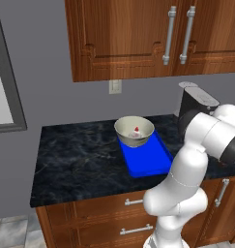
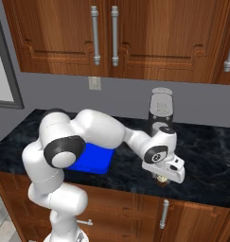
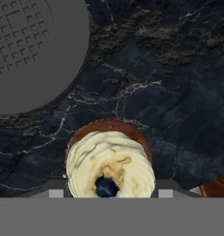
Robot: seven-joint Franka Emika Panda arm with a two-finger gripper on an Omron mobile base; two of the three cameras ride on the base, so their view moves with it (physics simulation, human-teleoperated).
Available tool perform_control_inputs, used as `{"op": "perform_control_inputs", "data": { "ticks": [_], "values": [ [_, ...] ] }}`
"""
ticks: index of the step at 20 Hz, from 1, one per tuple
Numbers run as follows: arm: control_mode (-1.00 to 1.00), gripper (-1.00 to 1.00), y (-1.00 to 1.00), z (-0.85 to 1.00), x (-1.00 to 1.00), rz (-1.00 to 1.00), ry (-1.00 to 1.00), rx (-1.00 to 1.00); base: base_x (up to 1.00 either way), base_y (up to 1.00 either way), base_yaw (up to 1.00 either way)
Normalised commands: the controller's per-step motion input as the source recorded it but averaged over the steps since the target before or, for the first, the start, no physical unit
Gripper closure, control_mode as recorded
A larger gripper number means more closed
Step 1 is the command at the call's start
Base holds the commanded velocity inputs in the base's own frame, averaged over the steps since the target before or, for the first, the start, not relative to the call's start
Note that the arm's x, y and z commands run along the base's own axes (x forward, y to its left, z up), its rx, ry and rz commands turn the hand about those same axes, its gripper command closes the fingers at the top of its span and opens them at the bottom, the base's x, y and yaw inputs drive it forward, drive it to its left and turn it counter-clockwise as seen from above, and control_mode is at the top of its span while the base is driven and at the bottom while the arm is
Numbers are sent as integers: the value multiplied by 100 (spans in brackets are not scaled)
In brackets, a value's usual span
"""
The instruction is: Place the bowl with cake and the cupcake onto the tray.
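Dark marbled stone forms the worktop [image 1: 75, 160], set under brown wooden wall cabinets [image 2: 149, 38] against a grey wall. On it lies the blue tray [image 1: 150, 162], with the cream bowl [image 1: 134, 131] resting on its far end and the white-pink cake [image 1: 136, 131] inside the bowl. Well to the right, near the worktop's front edge and in front of a dark coffee machine [image 2: 161, 111], the arm reaches down to the cupcake [image 3: 109, 163]. The tool [image 2: 162, 178] sits low over the cupcake, which lies between its fingertips [image 3: 56, 192]; whether they grip it I cannot tell.
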Motion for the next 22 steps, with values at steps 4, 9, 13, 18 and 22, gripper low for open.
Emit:
{"op": "perform_control_inputs", "data": {
  "ticks": [4, 9, 13, 18, 22],
  "values": [
    [-100, 100, 5, 5, -4, 0, -1, 1, 0, 0, 0],
    [-100, 100, 28, 36, -22, 0, -3, 2, 0, 0, 0],
    [-100, 100, 42, 40, -23, 0, -6, 0, 0, 0, 0],
    [-100, 100, 50, 33, -17, 2, -4, -1, 0, 0, 0],
    [-100, 100, 59, 25, -8, 4, -9, -7, 0, 0, 0]
  ]
}}
